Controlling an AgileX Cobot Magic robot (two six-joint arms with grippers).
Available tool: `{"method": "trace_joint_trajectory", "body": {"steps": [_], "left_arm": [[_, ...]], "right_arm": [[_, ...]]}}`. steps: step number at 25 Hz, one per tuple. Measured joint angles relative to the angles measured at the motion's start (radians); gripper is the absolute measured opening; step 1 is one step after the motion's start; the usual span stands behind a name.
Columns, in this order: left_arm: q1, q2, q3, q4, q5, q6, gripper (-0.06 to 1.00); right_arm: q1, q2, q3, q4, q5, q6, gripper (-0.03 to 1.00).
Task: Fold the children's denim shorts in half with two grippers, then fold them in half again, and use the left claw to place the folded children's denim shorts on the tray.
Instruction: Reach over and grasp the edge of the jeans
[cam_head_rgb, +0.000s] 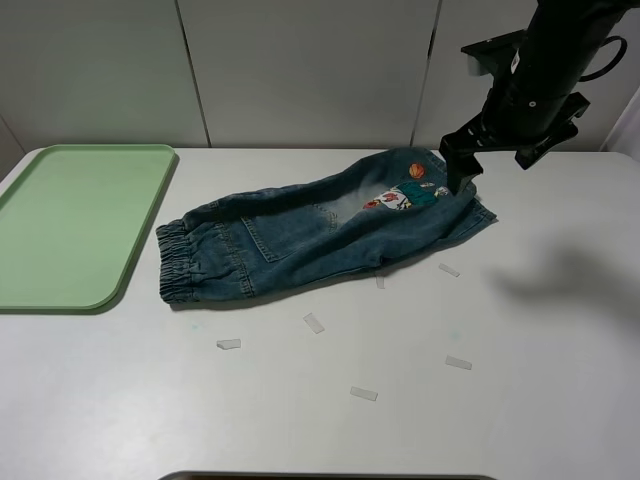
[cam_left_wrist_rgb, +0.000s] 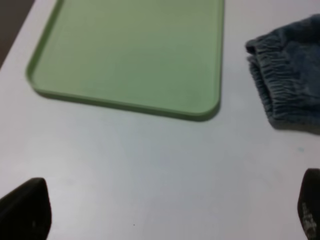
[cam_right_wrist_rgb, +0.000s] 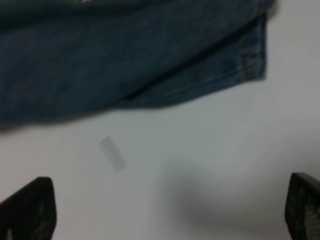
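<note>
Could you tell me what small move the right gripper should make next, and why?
Probably lower the right gripper onto the shorts' leg hem: its jaws stand open and empty above the table beside that hem, and the shorts lie stretched out.

Shorts (cam_head_rgb: 300, 240) in high overview, both wrist close-ups

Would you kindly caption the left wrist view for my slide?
Open left gripper over table, near green tray and shorts.

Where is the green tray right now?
In the high view, the tray lies on the far left, beside the denim shorts' waistband, with a narrow gap between them.
</note>
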Motion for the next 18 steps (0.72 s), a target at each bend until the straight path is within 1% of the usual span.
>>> {"method": "trace_joint_trajectory", "body": {"steps": [4,9,10,11,14,18], "left_arm": [[0.013,0.0,0.0,0.0,0.0,0.0,0.98],[0.013,0.0,0.0,0.0,0.0,0.0,0.98],[0.013,0.0,0.0,0.0,0.0,0.0,0.98],[0.013,0.0,0.0,0.0,0.0,0.0,0.98],[0.013,0.0,0.0,0.0,0.0,0.0,0.98],[0.013,0.0,0.0,0.0,0.0,0.0,0.98]], "right_arm": [[-0.059,0.121,-0.139,0.013,0.006,-0.057,0.69],[-0.114,0.262,-0.302,0.094,0.01,-0.148,0.69],[-0.125,0.314,-0.36,0.112,0.017,-0.17,0.69],[-0.125,0.314,-0.36,0.112,0.017,-0.17,0.69],[-0.133,0.378,-0.443,0.137,0.032,-0.194,0.69],[-0.136,0.454,-0.515,0.137,0.039,-0.21,0.69]]}}
